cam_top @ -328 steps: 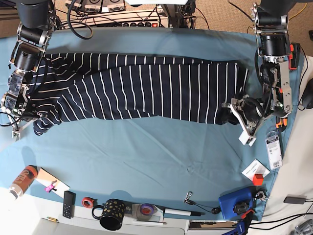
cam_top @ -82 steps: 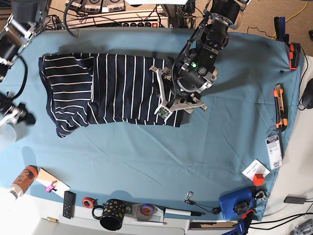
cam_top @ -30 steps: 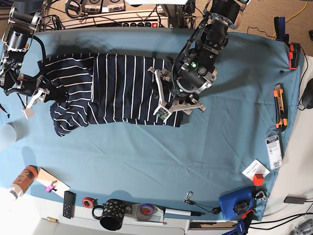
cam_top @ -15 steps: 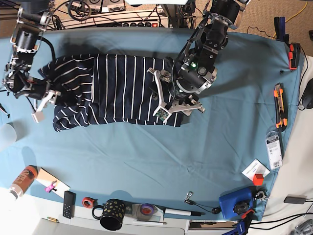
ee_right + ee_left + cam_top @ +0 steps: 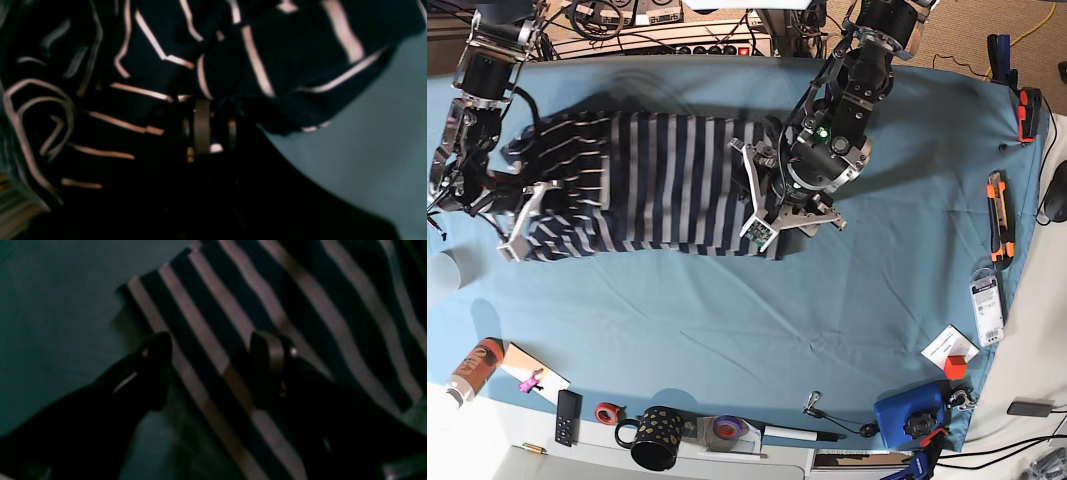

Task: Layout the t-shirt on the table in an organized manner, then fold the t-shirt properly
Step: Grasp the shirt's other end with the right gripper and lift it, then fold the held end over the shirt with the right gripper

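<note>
The t-shirt lies partly folded across the far left half of the surface, its stripes blurred in the base view. Its right end is a straight folded edge, its left end a rumpled bunch. In the right wrist view the right gripper has its jaws nearly together with a fold of the dark striped cloth pinched between them, at the rumpled left end of the shirt. In the left wrist view the left gripper stands with jaws wide apart over the shirt's corner: one fingertip sits by the cloth's edge, the other over the stripes, and nothing is held between them. Along the near edge of the surface sit a black mug with gold dots, a roll of red tape and a black remote; a blue case lies at the near right
</note>
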